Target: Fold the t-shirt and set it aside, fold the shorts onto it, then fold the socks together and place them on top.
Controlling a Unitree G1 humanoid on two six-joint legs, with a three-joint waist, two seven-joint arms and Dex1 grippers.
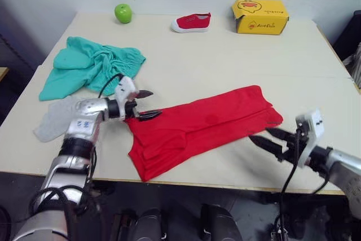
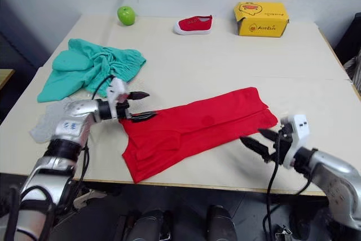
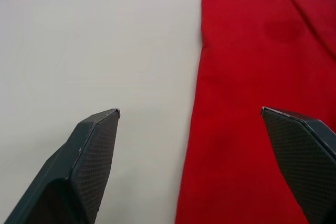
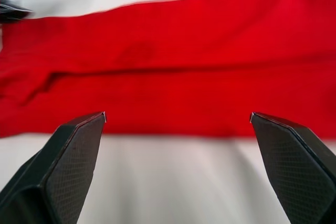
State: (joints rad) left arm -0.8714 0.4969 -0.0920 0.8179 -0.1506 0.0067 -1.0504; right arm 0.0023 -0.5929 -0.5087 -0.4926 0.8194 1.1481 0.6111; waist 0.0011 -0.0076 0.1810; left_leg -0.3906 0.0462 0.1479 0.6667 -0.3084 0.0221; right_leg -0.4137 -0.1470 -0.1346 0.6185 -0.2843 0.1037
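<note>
The red t-shirt (image 1: 203, 128) lies on the table (image 1: 225, 66) as a long, narrow folded strip running from front left to right. My left gripper (image 1: 156, 103) hovers open at the strip's left end; in the left wrist view one finger is over the cloth (image 3: 247, 77) and the other over bare table. My right gripper (image 1: 259, 134) is open just off the strip's right end, holding nothing. The teal shorts (image 1: 84, 69) lie crumpled at the left. A light grey sock (image 1: 53, 118) lies beside my left arm, partly hidden by it.
At the back of the table sit a green apple (image 1: 123, 13), a small red shoe (image 1: 192, 22) and a yellow box (image 1: 259, 16). The table's front edge (image 1: 225, 183) runs just in front of the t-shirt.
</note>
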